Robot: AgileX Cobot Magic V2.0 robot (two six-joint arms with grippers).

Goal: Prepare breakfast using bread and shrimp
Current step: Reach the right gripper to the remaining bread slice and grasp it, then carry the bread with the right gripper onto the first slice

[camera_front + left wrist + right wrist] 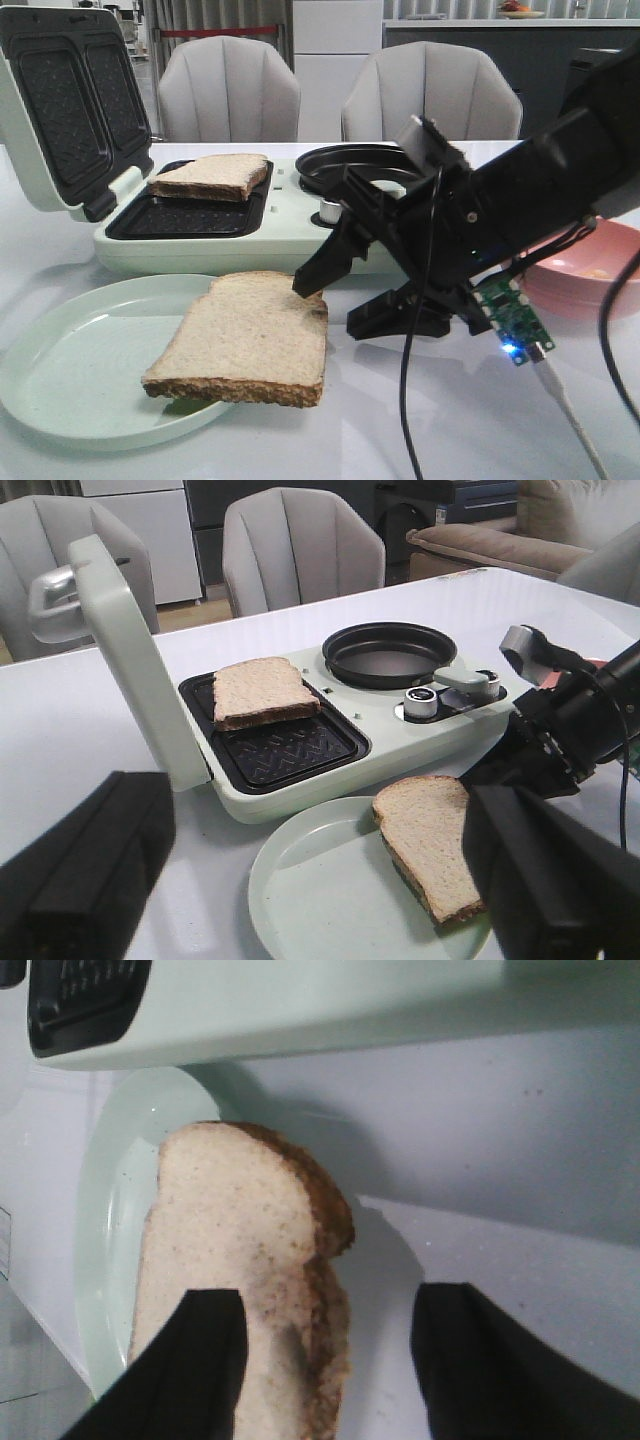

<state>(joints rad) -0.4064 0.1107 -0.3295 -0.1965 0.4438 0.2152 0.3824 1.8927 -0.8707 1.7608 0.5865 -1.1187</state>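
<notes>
Bread in two places: one pale square slice with dark brown crust (pixel 213 176) propped on the far edge of the mint-green sandwich maker's ribbed black plate (pixel 185 217), apparently loaded for toasting; the other slice (pixel 248 338) overhanging the round pale green plate's (pixel 70 370) right rim. Black right gripper (pixel 330 300) beside that overhanging edge, jaws apart, likely lining up a grasp. Left gripper (pixel 300 880) also spread, empty. Shrimp not visible.

No text, label, brand, number or sign can be read in any view. The pale green sandwich maker (pixel 250 235), its silver knob (pixel 421 694) and the small green circuit board (pixel 510 310) show no legible markings.
</notes>
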